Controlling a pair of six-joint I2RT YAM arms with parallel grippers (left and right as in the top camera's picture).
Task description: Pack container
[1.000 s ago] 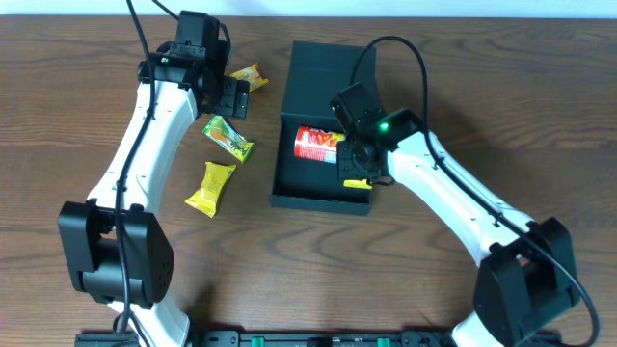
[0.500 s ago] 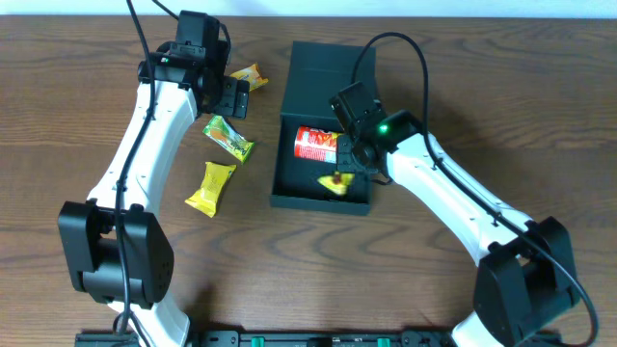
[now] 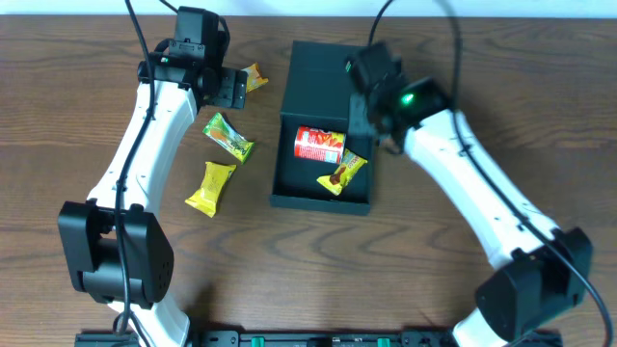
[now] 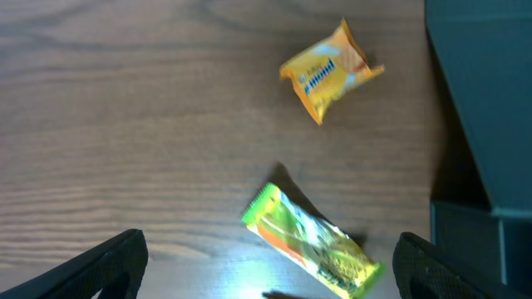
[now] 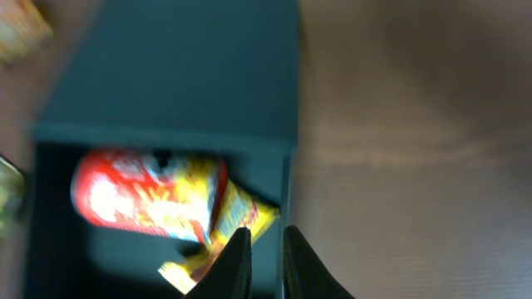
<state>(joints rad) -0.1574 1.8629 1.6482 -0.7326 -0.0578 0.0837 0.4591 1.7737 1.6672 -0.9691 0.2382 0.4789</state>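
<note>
Container: the dark teal container (image 3: 301, 181) sits mid-surface, its flap lid laid back flat on the far side.
Contents: a red can (image 3: 318, 144) lies on its side by the hinge wall. A printed yellow packet (image 3: 343, 173) lies just beside the can's right end, near the right wall.
Right tool: the right tool (image 5: 264, 257) hangs over the container's right wall. Its fingers are barely parted, with a thin slit between them, and nothing is pinched.
Left tool: the left tool (image 3: 234, 91) is spread wide above the surface (image 3: 96, 58), left of the lid, and it is empty.
Loose packets: an orange packet (image 3: 254, 76) lies nearest the lid. A green packet (image 3: 229, 137) is below it, and a plain yellow packet (image 3: 211, 186) lies nearer the robot. All three are outside the container.
</note>
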